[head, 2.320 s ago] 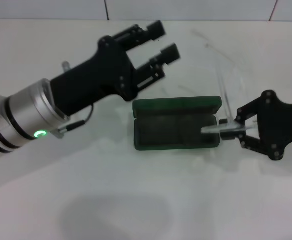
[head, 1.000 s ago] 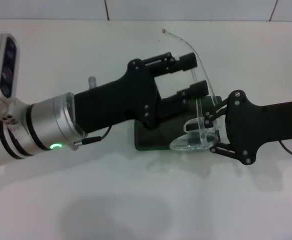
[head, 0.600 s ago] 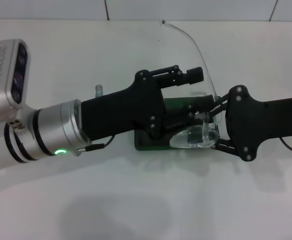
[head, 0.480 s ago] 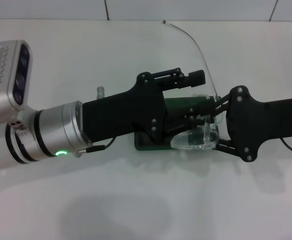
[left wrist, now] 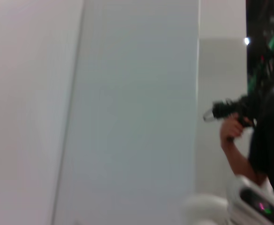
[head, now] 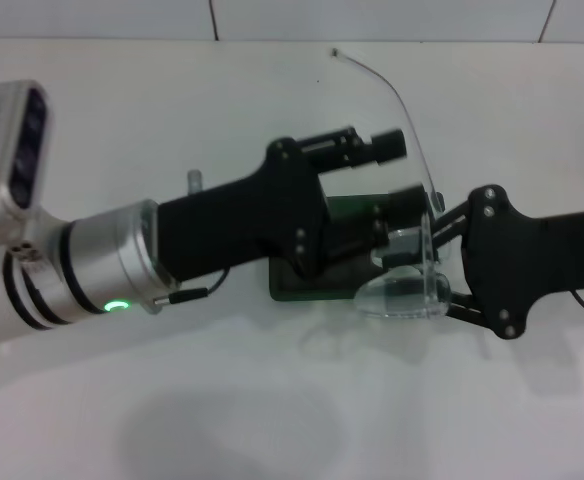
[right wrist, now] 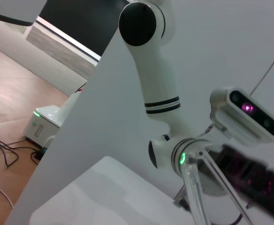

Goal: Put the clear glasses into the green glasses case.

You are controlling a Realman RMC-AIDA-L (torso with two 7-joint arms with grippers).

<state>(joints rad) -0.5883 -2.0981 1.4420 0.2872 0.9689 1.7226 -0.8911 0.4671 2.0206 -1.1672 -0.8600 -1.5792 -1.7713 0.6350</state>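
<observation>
Above the green glasses case [head: 302,285], open mid-desk: clear glasses [head: 404,292] pinched by right gripper [head: 434,268], front tilted, not yet seated; left gripper [head: 400,172] spread at one temple; lowering, release remain.

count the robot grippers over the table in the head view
2: the left gripper reaches in above the green glasses case; the right gripper holds the clear glasses at the case's right end.
</observation>
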